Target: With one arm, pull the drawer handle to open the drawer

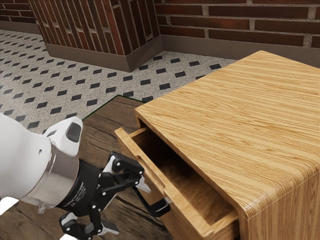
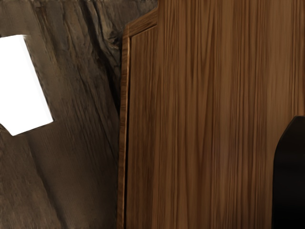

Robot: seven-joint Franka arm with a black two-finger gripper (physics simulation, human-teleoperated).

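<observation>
Drawer (image 1: 189,196) seen part open; rigid wood, smooth slide expected. Black handle (image 1: 159,206) stiff, best taken mid-bar. Fingers (image 1: 143,186) spread wide, nothing held.

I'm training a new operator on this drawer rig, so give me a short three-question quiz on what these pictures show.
1. True or false: the drawer is fully shut inside the cabinet.
2. What colour is the drawer's handle? A) black B) white C) red
3. Fill in: in the exterior view the tool is ____ (open or shut).

Key: 1 false, the drawer stands partly out; 2 A; 3 open, its fingers are spread wide beside the handle.
</observation>
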